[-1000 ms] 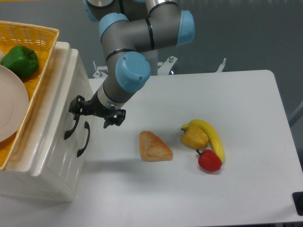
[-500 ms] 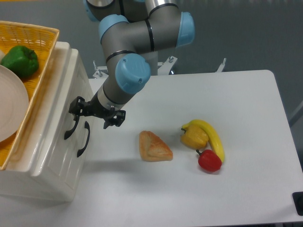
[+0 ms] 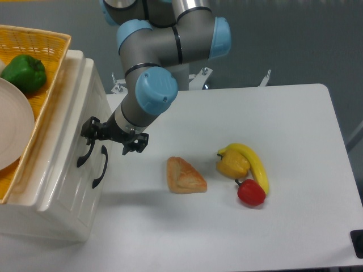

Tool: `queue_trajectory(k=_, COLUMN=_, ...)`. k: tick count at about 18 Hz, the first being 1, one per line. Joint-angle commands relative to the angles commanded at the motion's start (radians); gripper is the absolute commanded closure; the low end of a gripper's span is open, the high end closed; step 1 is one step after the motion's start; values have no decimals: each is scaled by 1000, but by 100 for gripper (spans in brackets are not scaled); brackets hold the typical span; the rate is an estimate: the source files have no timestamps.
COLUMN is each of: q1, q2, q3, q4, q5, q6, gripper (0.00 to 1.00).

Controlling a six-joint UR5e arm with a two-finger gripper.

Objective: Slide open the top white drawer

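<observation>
White cabinet [image 3: 57,187] at table's [image 3: 295,226] left edge, top white drawer [image 3: 71,122] closed, gripper [image 3: 113,136] positioned at its curved black handle [image 3: 85,152], fingers spread, yellow basket [image 3: 39,42] above held green pepper [image 3: 24,72], pastry [image 3: 184,175], banana [image 3: 255,164], red pepper [image 3: 250,192] lay on tabletop.

I see my gripper [image 3: 115,135] has crept a touch lower than a second ago, still at the black handle [image 3: 85,153] of the top white drawer [image 3: 62,141].

Bare table [image 3: 295,130] right of the gripper [image 3: 113,136]; pastry [image 3: 184,175] lies near.
</observation>
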Motion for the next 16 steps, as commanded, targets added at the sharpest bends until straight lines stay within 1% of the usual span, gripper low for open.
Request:
queue_trajectory(k=6, q1=2, q2=-2, q3=2, q4=2, q5=3, q6=2, gripper=0)
queue_trajectory(k=10, q1=2, q2=-8, q3=5, q4=-2, q5=41, q6=3, gripper=0)
queue_trajectory(k=16, q1=0, q2=-12, q3=9, q4=0, q5=43, q6=6, gripper=0)
